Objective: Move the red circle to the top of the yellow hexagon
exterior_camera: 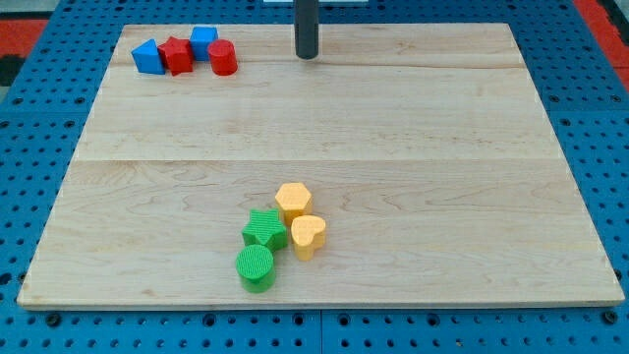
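The red circle (223, 57) stands near the view's top left, in a row with other blocks. The yellow hexagon (293, 201) sits low in the middle of the wooden board (442, 177), touching a cluster of blocks. My tip (307, 56) is at the view's top centre, to the right of the red circle with a clear gap between them, and far above the yellow hexagon.
A blue block (148, 56), a red star-like block (177, 54) and a blue cube (203, 40) sit left of the red circle. A green star (263, 228), a yellow heart (308, 236) and a green circle (256, 267) cluster under the hexagon.
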`<action>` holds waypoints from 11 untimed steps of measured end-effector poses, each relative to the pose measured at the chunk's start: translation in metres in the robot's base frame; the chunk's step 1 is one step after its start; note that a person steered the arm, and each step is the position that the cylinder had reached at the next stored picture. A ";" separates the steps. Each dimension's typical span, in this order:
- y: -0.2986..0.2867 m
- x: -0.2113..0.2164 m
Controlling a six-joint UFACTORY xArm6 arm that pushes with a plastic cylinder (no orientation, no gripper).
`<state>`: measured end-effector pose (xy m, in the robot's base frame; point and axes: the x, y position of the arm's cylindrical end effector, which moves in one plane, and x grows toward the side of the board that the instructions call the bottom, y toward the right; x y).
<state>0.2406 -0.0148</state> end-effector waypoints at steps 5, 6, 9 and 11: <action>-0.184 -0.030; -0.115 -0.028; -0.103 0.059; -0.103 0.132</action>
<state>0.3721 -0.1174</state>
